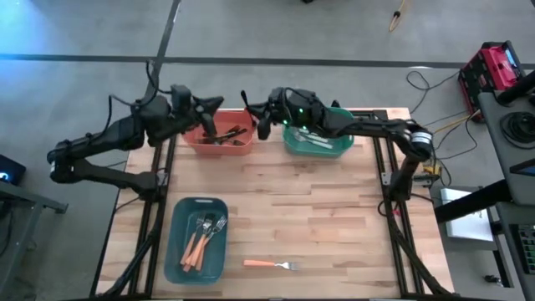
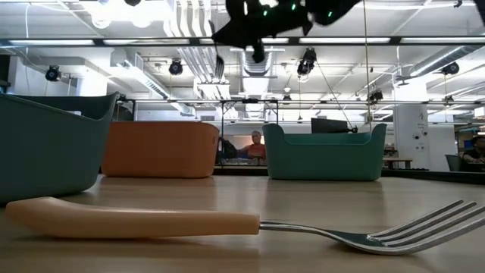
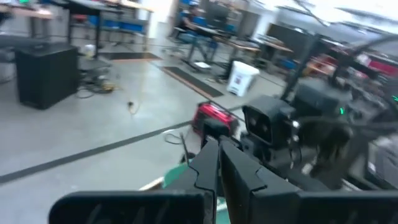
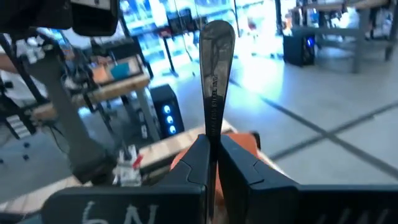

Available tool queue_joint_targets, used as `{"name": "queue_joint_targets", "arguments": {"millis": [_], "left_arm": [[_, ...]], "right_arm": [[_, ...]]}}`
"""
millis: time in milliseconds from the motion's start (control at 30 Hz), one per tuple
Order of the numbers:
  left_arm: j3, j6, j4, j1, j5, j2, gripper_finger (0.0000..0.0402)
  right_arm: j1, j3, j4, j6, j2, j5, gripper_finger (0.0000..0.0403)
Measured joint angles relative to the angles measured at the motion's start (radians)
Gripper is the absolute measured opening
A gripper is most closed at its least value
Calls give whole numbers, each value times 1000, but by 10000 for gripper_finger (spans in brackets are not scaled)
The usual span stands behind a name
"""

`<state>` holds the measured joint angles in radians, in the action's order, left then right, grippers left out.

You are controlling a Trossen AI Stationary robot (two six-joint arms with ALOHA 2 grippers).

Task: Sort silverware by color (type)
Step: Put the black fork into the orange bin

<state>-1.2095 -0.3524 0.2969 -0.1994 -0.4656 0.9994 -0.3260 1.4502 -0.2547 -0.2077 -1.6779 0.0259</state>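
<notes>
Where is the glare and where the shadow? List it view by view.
High view: even light, faint shadows on the table. Low view: ceiling lamps glare, the right arm is a dark silhouette, the orange-handled fork gleams. Right wrist view: strong backlight behind the silver utensil in the right gripper. Left wrist view: bright patch along the top.

From overhead you look straight down on the whole table (image 1: 334, 226). Your low camera sits at tabletop level, close behind the orange-handled fork (image 2: 189, 224), facing the room. Each wrist camera looks past its own fingers. Overhead and low views share the orange bin (image 1: 219, 134) and green bin (image 1: 318, 142).
</notes>
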Motion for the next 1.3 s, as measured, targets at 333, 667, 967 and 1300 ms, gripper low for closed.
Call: {"name": "queue_joint_targets", "arguments": {"millis": [333,667,967,1300], "left_arm": [[0,-49,12,-98,-37,-39,0],[0,-49,27,-98,-76,-38,0],[0,-49,26,-100,-84,-15,0],[0,-58,25,-100,-110,-3,0]], "right_arm": [[-66,0,-260,31,-213,90,11],[-65,0,-275,97,-325,101,11],[-64,0,-277,168,-333,105,12],[-63,0,-275,176,-334,105,25]]}}
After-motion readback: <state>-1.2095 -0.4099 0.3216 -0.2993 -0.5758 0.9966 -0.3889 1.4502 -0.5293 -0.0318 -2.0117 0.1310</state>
